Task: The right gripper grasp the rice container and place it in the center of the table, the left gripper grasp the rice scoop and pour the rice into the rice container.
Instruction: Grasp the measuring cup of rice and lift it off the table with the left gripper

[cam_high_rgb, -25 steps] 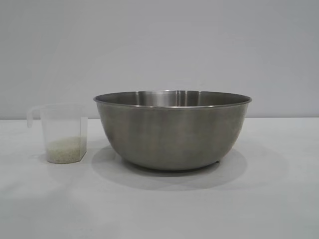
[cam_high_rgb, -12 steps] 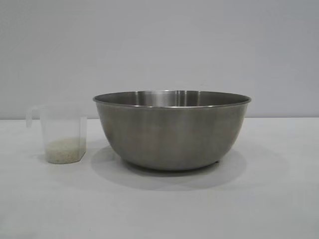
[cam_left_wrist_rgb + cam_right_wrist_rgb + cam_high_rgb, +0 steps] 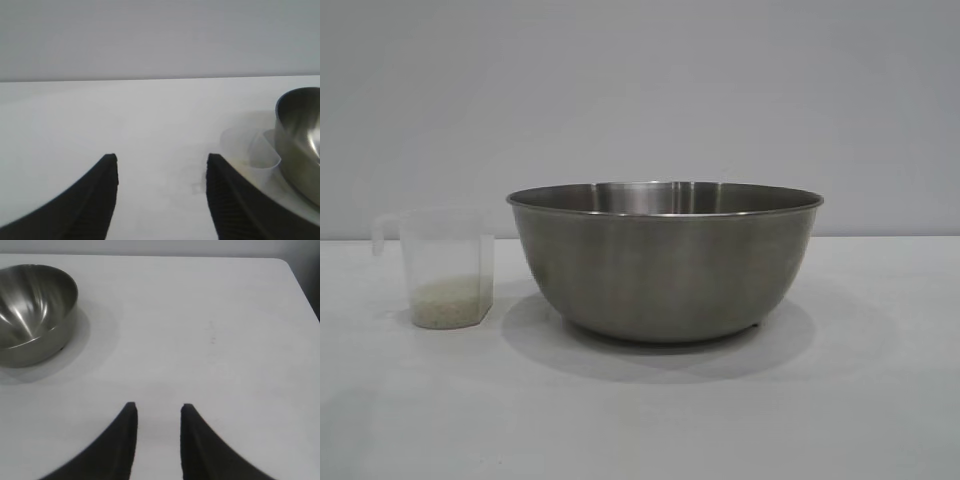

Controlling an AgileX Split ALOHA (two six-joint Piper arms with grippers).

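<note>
The rice container (image 3: 665,262), a wide steel bowl, stands in the middle of the white table (image 3: 640,420). To its left stands the rice scoop (image 3: 442,265), a clear plastic cup with its handle pointing left and rice (image 3: 447,300) in its bottom. Neither arm shows in the exterior view. My left gripper (image 3: 162,162) hovers open over bare table, with the rice scoop (image 3: 252,150) and the rice container (image 3: 300,140) off to one side. My right gripper (image 3: 158,410) is open over bare table too, with nothing between its fingers and the rice container (image 3: 35,312) well away.
The table's edge and a rounded corner (image 3: 287,265) show in the right wrist view, on the side away from the bowl. A plain grey wall (image 3: 640,90) stands behind the table.
</note>
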